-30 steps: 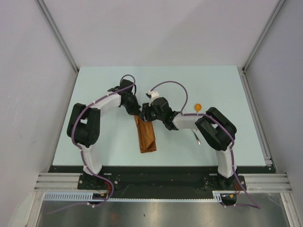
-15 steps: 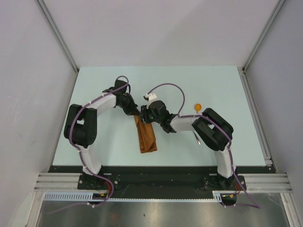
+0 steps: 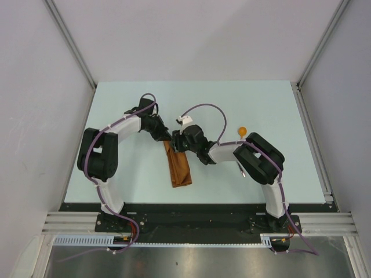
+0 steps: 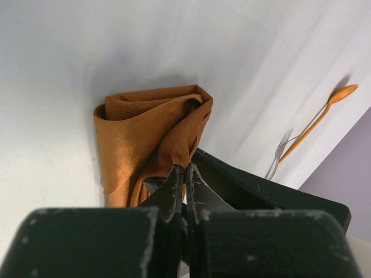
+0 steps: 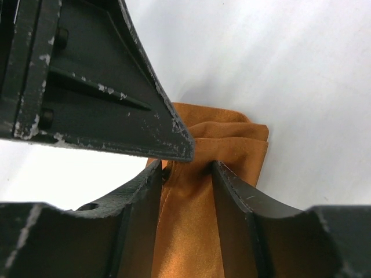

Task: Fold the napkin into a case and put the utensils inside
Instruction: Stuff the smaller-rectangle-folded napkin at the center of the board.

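The rust-orange napkin [image 3: 178,168] lies folded into a long narrow strip, running from the table's middle toward the near edge. My left gripper [image 3: 166,139] is shut on the cloth's edge at its far end [image 4: 148,130]. My right gripper [image 3: 178,144] sits right beside it, open, its fingers [image 5: 232,194] astride the same end of the napkin [image 5: 191,231]. The left finger [image 5: 110,87] crosses just above them. The spoon's orange bowl [image 3: 242,131] shows right of the arms. The spoon [image 4: 317,119] and the fork [image 4: 279,152] lie together on the table.
The right arm's elbow [image 3: 258,155] covers most of the utensils from above; only the spoon's bowl shows above it and the fork's tip [image 3: 242,171] sticks out below it. Aluminium rails [image 3: 313,127] border the pale table on both sides.
Both arms have shifted slightly left, while the grippers stay at the napkin's far end. The napkin strip stays where it was.
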You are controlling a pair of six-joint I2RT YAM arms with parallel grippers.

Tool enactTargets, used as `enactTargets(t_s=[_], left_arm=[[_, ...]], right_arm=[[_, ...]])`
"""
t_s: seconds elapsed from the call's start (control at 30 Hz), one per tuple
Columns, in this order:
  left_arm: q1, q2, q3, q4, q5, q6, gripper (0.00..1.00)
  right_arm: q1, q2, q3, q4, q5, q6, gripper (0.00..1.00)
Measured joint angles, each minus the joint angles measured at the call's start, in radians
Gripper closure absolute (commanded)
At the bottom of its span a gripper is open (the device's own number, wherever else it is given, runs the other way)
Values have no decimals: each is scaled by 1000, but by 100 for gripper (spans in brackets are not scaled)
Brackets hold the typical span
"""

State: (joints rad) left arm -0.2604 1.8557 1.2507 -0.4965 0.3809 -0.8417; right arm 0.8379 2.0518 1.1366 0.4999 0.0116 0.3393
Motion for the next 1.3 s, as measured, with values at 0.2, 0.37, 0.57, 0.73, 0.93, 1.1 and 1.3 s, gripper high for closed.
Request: enactTargets(t_s=[0.2, 0.37, 0.57, 0.73, 0.93, 1.1, 1.3], left_arm=[[0, -3, -1, 0, 3, -15, 100], [0, -6, -2, 1, 12, -24, 100], [0, -7, -5, 4, 16, -33, 100], [1, -7, -10, 4, 15, -32, 100], [1, -7, -12, 4, 16, -32, 100], [3, -7, -12, 5, 16, -32, 100], [8, -7, -12, 8, 16, -31, 100]], right_arm=[[16, 0, -11, 6, 16, 1, 53], [26, 0, -11, 7, 39, 2, 57], [29, 0, -14, 7, 56, 8, 70], [29, 0, -31, 16, 65, 11, 70], [29, -18, -61, 29, 68, 17, 70], [29, -41, -85, 29, 67, 22, 70], [28, -47, -90, 30, 58, 26, 97]])
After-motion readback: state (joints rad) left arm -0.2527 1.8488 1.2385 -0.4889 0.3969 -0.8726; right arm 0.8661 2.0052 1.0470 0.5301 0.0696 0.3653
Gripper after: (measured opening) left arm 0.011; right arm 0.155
